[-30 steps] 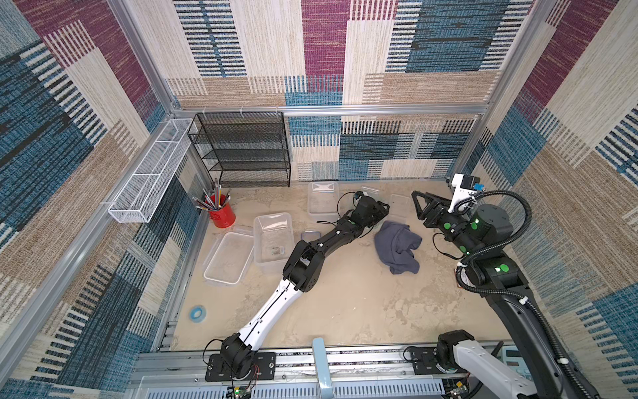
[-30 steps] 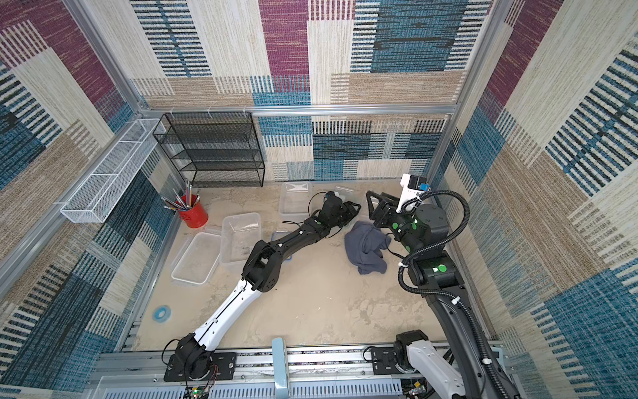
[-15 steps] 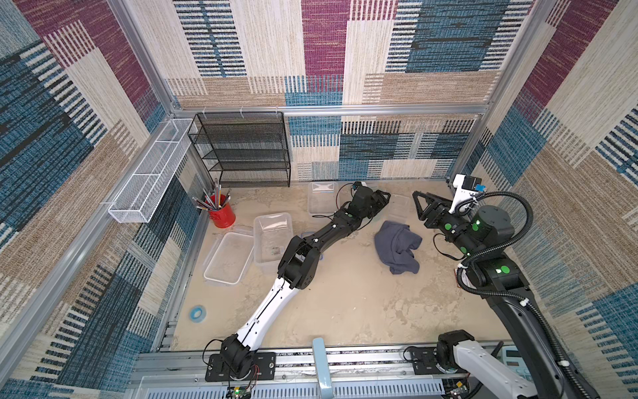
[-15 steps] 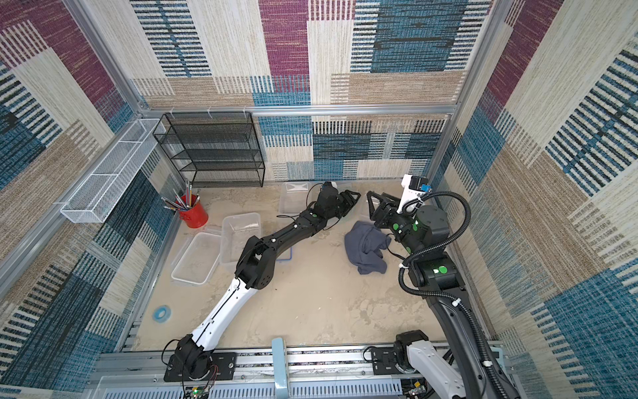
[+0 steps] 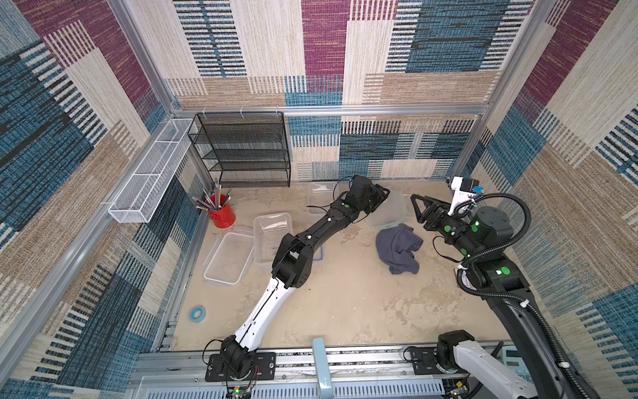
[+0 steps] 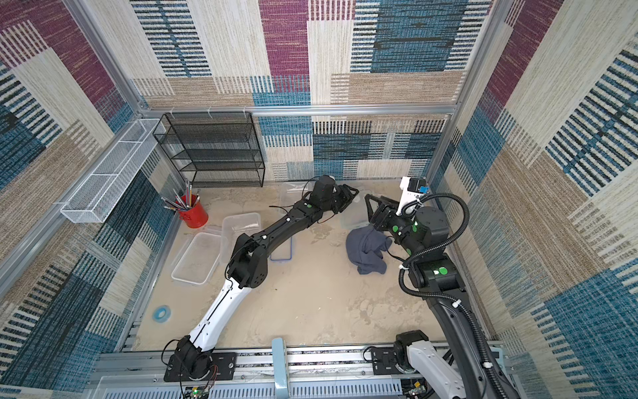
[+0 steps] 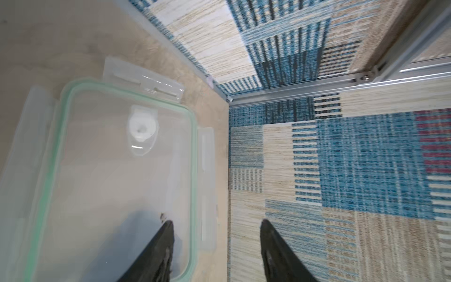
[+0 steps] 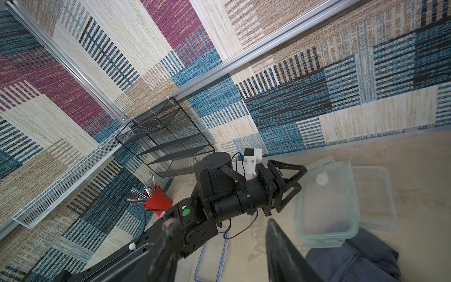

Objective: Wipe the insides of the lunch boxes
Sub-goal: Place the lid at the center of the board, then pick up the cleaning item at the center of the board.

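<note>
At 1 o'clock on the table [image 5: 345, 311], the left gripper [image 7: 216, 222] hangs spread, empty, over the green-rimmed lid [image 7: 122, 171]. The right gripper [image 5: 419, 207] is likewise spread, empty. Two open lunch boxes [image 5: 228, 257] sit at 10 o'clock.

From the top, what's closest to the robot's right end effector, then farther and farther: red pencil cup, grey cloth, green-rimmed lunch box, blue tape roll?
From the right end effector:
1. green-rimmed lunch box, beside it.
2. grey cloth, slightly nearer the base.
3. red pencil cup, by the left wall.
4. blue tape roll, front-left corner.
</note>
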`<state>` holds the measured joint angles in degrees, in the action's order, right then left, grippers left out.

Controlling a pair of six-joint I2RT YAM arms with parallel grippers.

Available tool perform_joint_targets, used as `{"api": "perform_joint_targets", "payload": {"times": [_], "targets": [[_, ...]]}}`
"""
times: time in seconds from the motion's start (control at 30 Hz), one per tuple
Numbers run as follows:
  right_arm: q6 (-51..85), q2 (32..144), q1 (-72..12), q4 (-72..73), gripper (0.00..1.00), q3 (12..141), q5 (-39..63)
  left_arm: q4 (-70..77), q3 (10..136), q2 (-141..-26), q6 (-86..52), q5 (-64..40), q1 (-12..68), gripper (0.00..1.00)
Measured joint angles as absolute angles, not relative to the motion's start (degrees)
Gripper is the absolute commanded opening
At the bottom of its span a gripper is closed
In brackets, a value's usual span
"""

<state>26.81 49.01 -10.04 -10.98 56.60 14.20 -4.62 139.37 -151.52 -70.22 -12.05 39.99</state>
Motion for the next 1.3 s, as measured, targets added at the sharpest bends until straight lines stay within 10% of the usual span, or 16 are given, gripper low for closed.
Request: {"api": "perform_joint_targets", "payload": {"times": [0.37,0.87,1.3], "targets": [[26.96,48.99,-10.04,-11.86,0.58,55.44,13.96,-7.92,138.85,-149.82,-67.26,-11.92,38.72,0.57],[22.44,74.08,-10.59,-24.84,0.98,50.54,5.76,-39.62,138.32,-133.27,-40.66,-18.22,22.90,0.58],[21.50,94.72,-13.43,-24.77,0.86,53.65,-3.49,-56.58,141.34,-139.72,-29.10,-16.71,16.64,0.59]]}}
